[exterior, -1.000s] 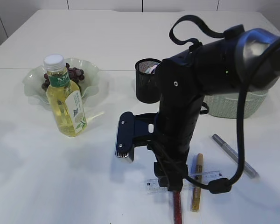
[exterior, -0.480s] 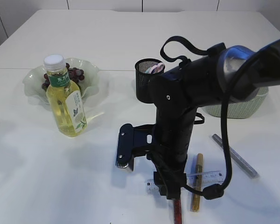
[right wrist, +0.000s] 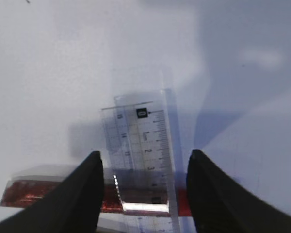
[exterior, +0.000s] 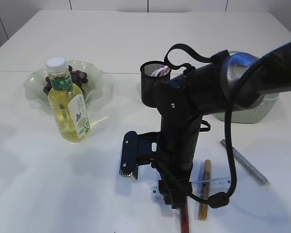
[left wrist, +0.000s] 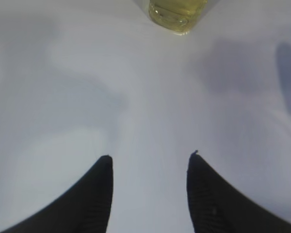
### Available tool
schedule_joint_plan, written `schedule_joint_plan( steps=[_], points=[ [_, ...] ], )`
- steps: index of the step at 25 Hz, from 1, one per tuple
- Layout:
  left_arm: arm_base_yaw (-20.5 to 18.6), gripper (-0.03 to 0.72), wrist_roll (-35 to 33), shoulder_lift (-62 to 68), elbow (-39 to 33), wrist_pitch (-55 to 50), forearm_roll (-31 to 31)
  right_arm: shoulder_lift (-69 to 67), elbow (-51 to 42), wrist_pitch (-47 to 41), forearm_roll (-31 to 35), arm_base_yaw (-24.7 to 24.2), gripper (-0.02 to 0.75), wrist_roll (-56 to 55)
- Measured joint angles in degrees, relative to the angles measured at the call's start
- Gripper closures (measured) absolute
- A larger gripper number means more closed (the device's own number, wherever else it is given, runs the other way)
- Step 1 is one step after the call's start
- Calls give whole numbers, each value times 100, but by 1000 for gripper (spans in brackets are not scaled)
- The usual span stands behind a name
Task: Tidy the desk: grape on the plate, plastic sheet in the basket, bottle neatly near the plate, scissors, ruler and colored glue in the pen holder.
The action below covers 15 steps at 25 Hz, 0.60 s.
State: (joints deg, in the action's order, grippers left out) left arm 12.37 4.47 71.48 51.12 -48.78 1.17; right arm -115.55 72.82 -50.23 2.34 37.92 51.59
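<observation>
The clear ruler (right wrist: 143, 160) lies flat on the table (exterior: 136, 43), crossing a red glue stick (right wrist: 53, 194). The right gripper (right wrist: 144, 167) hovers over both, jaws apart, grasping nothing. The left gripper (left wrist: 148, 167) is open near the bottle (left wrist: 177, 12).

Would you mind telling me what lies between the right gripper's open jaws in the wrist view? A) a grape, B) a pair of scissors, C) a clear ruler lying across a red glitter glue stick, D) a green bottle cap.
C: the right wrist view shows the right gripper open over the clear ruler, which crosses the red glue stick on the table.
</observation>
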Motion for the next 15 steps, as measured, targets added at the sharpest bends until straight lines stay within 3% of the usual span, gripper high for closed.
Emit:
schedule_joint_plan(
  steps=[15],
  points=[
    [0,326,0,0,0,58,0,-112,0,12,0,0,298,0]
  ],
)
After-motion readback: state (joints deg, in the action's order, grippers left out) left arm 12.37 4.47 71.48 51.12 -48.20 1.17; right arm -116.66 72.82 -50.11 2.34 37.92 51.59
